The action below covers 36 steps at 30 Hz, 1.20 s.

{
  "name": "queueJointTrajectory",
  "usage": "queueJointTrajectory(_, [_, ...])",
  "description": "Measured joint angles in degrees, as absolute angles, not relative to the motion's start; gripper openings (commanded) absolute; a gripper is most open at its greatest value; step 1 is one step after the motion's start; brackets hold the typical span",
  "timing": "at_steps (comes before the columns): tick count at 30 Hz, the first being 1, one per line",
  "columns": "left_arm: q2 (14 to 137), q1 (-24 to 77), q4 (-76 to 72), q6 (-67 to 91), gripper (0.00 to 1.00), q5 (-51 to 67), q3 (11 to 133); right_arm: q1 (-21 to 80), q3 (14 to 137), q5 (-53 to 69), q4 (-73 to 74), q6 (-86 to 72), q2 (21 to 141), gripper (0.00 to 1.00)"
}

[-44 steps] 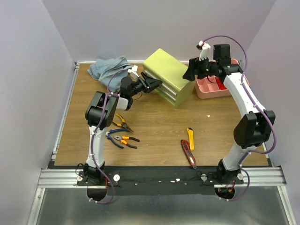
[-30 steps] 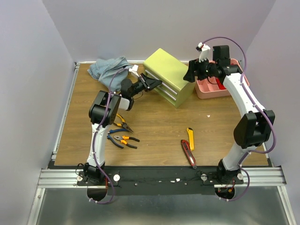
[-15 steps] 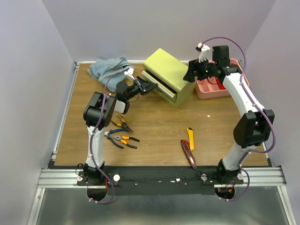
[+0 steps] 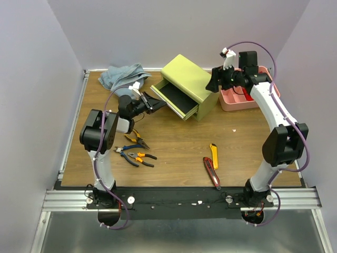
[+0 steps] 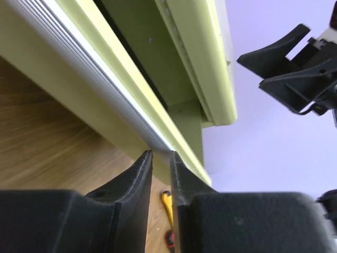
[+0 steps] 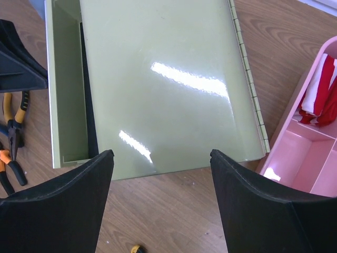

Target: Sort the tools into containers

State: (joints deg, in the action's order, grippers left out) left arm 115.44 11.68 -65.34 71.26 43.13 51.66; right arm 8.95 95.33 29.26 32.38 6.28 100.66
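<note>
The yellow-green chest (image 4: 190, 79) stands at the back centre with its top drawer (image 4: 172, 99) pulled open and empty. My left gripper (image 4: 151, 103) is shut on that drawer's silvery front edge (image 5: 124, 100), fingertips pinching it in the left wrist view (image 5: 160, 154). My right gripper (image 4: 213, 81) is open and empty above the chest's right rear corner, with the chest top (image 6: 168, 79) between its fingers (image 6: 263, 200). Yellow-black pliers (image 4: 138, 138), blue pliers (image 4: 128, 154) and orange-black pliers (image 4: 144, 158) lie front left. The yellow knife (image 4: 214, 155) and red-black knife (image 4: 211, 172) lie front centre.
A blue-grey cloth (image 4: 122, 75) lies at the back left behind my left arm. A pink compartment tray (image 4: 237, 100) stands right of the chest, under my right arm, and shows in the right wrist view (image 6: 310, 153). Walls close the table on three sides.
My left gripper has moved left and toward the front, drawing the top drawer out of the chest. The right arm has hardly moved.
</note>
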Motion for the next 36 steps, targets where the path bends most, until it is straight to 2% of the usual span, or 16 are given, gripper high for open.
queueJointTrajectory(2, [113.89, 11.11, -63.81, 69.95, 0.51, 43.16, 50.48, 8.95, 95.13, 29.28, 32.05, 6.26, 100.64, 0.82])
queueJointTrajectory(4, [111.7, 10.52, -61.65, 68.05, 0.68, 43.16, 49.34, 8.95, 94.76, 29.3, 31.68, 6.26, 100.62, 0.83])
queueJointTrajectory(10, [104.42, 9.19, -49.82, 59.42, 0.68, 43.48, 48.51, 8.95, 92.82, 29.34, 30.81, 6.26, 99.33, 0.85])
queueJointTrajectory(14, [97.14, 6.63, -30.87, 48.82, 0.67, 43.66, 49.04, 8.93, 91.18, 29.32, 30.65, 6.44, 97.27, 0.85])
queueJointTrajectory(20, [90.24, 2.17, 11.25, 13.96, 0.67, 38.33, 59.09, 8.95, 86.39, 29.21, 30.06, 7.46, 91.92, 0.87])
queueJointTrajectory(25, [87.94, 2.5, 30.13, -5.72, 0.65, 32.71, 60.6, 8.95, 81.89, 29.21, 29.69, 9.13, 87.33, 0.88])
queueJointTrajectory(36, [83.22, 2.66, 41.8, -40.42, 0.63, 32.88, 54.65, 8.95, 75.02, 29.23, 29.63, 10.55, 80.66, 0.89])
